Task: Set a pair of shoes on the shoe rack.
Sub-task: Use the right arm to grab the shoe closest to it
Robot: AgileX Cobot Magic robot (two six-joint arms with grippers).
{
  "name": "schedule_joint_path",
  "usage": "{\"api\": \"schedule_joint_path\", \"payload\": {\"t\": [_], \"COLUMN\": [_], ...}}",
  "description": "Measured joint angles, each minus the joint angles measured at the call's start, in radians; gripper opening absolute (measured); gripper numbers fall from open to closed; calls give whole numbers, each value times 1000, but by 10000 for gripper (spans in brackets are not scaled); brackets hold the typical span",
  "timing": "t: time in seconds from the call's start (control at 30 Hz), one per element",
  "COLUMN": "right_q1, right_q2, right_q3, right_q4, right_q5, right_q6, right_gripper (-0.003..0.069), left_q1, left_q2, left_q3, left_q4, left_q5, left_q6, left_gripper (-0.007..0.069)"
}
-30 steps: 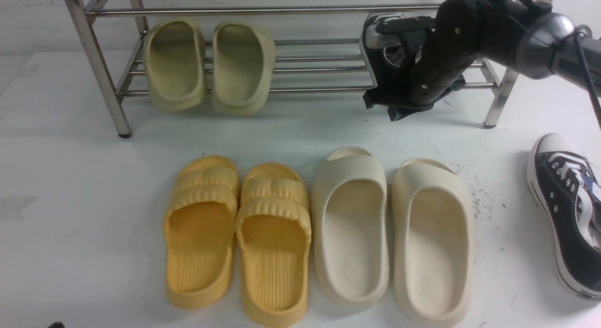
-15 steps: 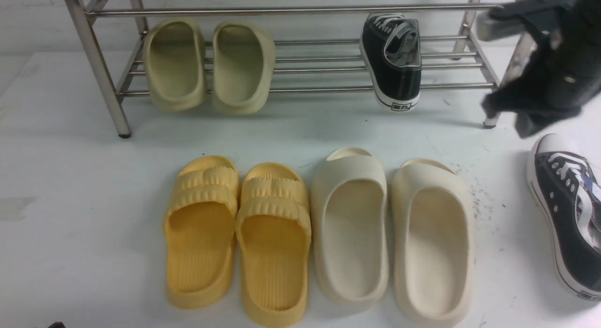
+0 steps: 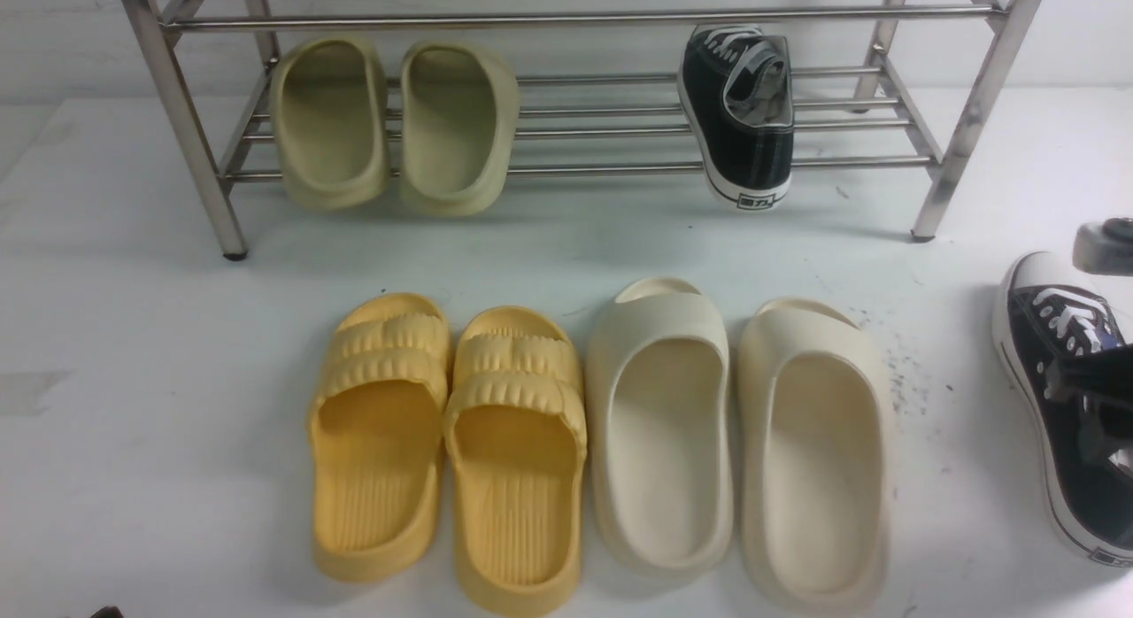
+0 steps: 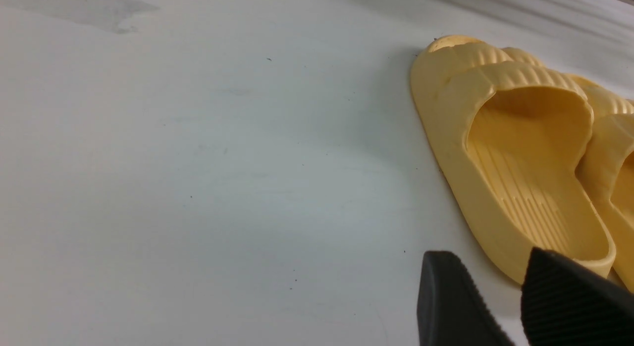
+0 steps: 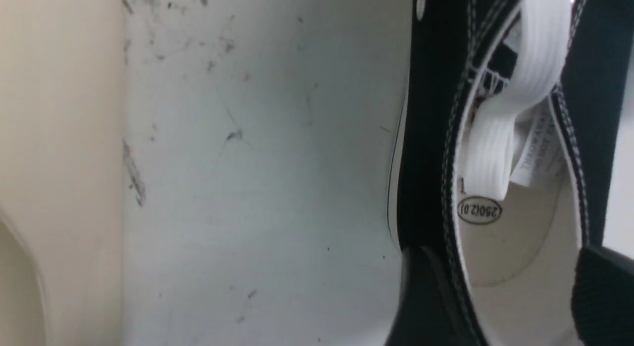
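Moved: right fingers (image 5: 426, 306), from rack (image 3: 602, 168) to 2nd sneaker (image 3: 1071, 485).
Right state: open, astride its heel.
Left fingers (image 4: 450, 301): open, empty.

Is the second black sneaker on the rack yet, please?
Not yet: the second sneaker lies on the white surface, outside the shoe rack.

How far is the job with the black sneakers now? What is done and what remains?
Done: the first sneaker sits on the rack. In hand: the right gripper is at the second sneaker on the white surface, jaws open to either side of it, not yet closed. Remaining: grip it, lift it, set it beside its mate.
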Motion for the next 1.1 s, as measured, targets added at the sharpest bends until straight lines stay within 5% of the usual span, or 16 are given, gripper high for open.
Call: {"api": "schedule_joint_path", "payload": {"t": [0.17,0.37,0.93,1.1], "right_q1": [-23,-23,36,38], "right_q2": [46,102,139,167], "right_q3": [20,20,-14,-16], "right_q4": [24,34,-50,-53], "right_q5": [-72,-162,-45,-50], "right_q6": [0,-1,-39,-28], "right_gripper": [485,419,353,254], "left_q1": [0,0,0,0], "left_q2": [0,0,0,0], "left_q3": [0,0,0,0], "left_q4": [0,0,0,0], "left_q5": [0,0,0,0], "left_q6": [0,0,0,0], "left_gripper": [238,238,238,238]}}
